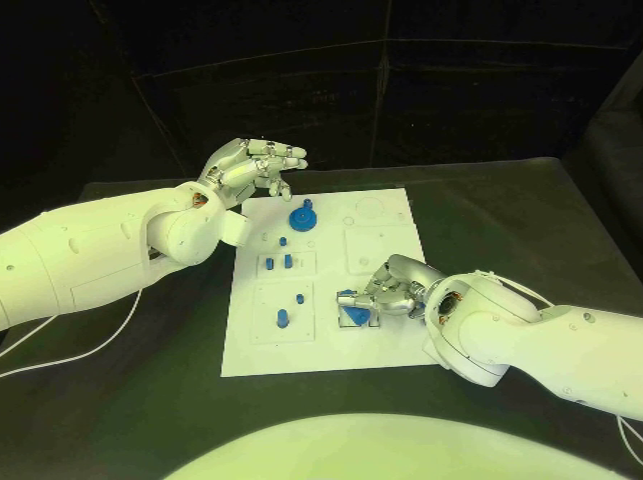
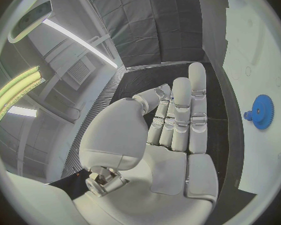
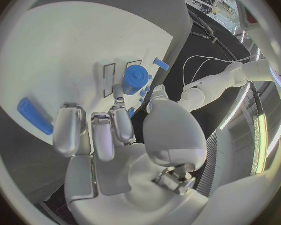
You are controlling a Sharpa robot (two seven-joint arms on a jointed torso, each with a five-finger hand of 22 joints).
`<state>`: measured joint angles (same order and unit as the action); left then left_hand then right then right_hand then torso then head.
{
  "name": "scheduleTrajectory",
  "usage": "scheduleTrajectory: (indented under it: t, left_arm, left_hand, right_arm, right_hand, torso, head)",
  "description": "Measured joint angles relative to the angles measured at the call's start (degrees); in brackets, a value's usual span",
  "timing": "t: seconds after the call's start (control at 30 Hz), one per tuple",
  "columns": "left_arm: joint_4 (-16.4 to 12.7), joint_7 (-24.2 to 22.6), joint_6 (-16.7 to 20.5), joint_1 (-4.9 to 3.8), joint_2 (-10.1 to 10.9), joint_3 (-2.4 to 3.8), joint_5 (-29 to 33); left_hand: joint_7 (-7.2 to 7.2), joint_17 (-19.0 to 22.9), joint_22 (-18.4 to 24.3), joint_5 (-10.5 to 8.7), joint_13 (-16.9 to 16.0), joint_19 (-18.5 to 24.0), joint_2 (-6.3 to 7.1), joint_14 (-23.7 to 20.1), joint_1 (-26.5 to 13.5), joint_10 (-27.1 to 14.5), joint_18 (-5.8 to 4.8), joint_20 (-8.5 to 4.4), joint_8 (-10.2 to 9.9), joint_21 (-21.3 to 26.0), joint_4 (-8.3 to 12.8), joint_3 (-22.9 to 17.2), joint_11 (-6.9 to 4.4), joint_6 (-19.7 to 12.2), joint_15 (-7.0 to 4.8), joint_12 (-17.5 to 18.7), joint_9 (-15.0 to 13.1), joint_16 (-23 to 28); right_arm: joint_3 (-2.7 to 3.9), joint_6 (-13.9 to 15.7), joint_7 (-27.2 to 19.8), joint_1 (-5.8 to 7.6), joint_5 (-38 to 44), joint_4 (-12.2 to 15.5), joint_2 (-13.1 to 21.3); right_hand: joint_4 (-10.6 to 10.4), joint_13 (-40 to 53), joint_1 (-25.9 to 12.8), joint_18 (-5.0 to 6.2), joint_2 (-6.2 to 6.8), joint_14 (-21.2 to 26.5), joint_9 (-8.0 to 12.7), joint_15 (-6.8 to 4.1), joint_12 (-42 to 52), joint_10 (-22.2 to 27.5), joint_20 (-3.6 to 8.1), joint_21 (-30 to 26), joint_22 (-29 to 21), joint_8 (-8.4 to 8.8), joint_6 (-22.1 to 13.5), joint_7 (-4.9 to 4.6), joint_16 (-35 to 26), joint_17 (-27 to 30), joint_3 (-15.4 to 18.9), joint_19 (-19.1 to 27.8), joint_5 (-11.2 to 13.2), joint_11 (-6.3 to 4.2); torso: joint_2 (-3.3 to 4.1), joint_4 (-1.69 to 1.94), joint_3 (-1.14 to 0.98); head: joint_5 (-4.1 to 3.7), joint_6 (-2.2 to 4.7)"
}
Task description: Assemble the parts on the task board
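The white task board lies in the middle of the black table. A blue gear stands near its far edge, and several small blue parts lie down its left half. My right hand hovers over the board's right half, with its thumb and a fingertip pinching a blue cylinder part. The same part sits under the fingers in the head view. My left hand hovers beyond the board's far left corner, fingers straight, holding nothing. The gear lies off to its side.
A blue bar lies flat on the board beside my right hand's fingers. White cables trail over the table under my left arm. Dark walls close in behind the table's far edge.
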<state>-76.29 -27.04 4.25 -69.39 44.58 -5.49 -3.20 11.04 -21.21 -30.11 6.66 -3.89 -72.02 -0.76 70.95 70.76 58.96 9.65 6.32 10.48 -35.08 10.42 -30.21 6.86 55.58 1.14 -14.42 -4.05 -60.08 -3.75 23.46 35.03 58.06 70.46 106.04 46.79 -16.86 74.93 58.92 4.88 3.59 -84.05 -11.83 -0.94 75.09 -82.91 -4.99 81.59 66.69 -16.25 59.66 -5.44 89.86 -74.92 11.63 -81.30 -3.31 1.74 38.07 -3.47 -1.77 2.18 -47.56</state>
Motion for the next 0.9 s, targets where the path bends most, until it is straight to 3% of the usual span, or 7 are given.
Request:
scheduleTrajectory:
  t: [0.1, 0.4, 0.67, 0.9]
  left_arm:
    - [0.0, 0.0, 0.0, 0.00, 0.0, 0.00, 0.0]
    - [0.2, 0.1, -0.1, 0.00, 0.0, 0.00, 0.0]
    - [0.2, 0.1, -0.2, 0.00, 0.0, -0.01, 0.0]
    - [0.2, 0.2, -0.2, 0.01, 0.0, -0.01, 0.0]
  left_hand:
    - [0.00, 0.0, 0.0, 0.00, 0.0, 0.0, 0.00, 0.0, 0.0, 0.0, 0.00, 0.00, 0.0, 0.0, 0.0, 0.0, 0.00, 0.0, 0.00, 0.0, 0.0, 0.0]
    - [0.00, 0.0, 0.0, 0.00, 0.0, 0.0, -0.01, 0.0, 0.0, 0.0, 0.00, 0.00, 0.0, 0.0, 0.0, 0.0, 0.00, 0.0, 0.00, 0.0, 0.0, 0.0]
    - [0.00, 0.0, 0.0, 0.00, 0.0, 0.0, -0.01, 0.0, 0.0, 0.0, 0.00, 0.00, 0.0, 0.0, 0.0, 0.0, 0.00, 0.0, 0.00, 0.0, 0.0, 0.0]
    - [0.00, 0.0, 0.0, 0.00, 0.0, 0.0, -0.01, 0.0, 0.0, 0.0, 0.00, 0.00, 0.0, 0.0, 0.0, 0.0, 0.00, 0.0, 0.00, 0.0, 0.0, 0.0]
  right_arm:
    - [0.00, 0.0, 0.0, 0.00, 0.6, 0.7, 0.5]
    - [-0.01, -0.6, 0.0, -0.01, 1.8, 2.8, 2.3]
    - [-0.02, -2.2, 0.0, -0.02, 2.3, 4.0, 3.1]
    - [-0.02, -3.4, -0.1, -0.02, 2.4, 4.1, 3.0]
  right_hand:
    - [0.1, 0.0, 0.0, 0.00, -0.01, 0.0, -0.2, 0.00, 0.0, 0.0, 0.00, 0.0, 0.0, 0.00, 0.0, 0.00, 0.0, 0.0, -0.4, 0.0, -0.5, 0.00]
    - [0.3, 0.0, 1.5, 0.00, -2.71, 0.0, -0.8, 0.00, 0.0, 0.0, 0.00, 0.0, 0.1, 0.00, 0.5, 0.11, 0.0, 0.0, -1.0, 0.0, -4.9, 0.00]
    - [0.3, 0.0, 2.0, -0.01, -3.62, 0.0, -1.0, 0.00, 0.0, -0.1, 0.00, 0.0, 0.3, 0.00, 0.9, 0.13, 0.0, 0.0, -1.0, 0.0, -5.7, -0.11]
    - [0.4, 0.0, 4.3, -0.01, -4.98, 0.0, -1.3, -0.42, 0.0, -0.2, 0.00, 0.0, 0.4, 0.00, 0.9, 0.13, 0.0, 0.0, -0.8, 0.0, -8.4, -0.21]
  torso:
    - [0.00, -0.03, -0.03]
    - [0.00, -0.07, -0.06]
    - [0.00, -0.07, -0.01]
    - [0.00, 0.00, 0.03]
  head:
    - [0.00, 0.03]
    - [-0.03, 0.08]
    - [-0.11, -0.04]
    - [-0.18, -0.11]
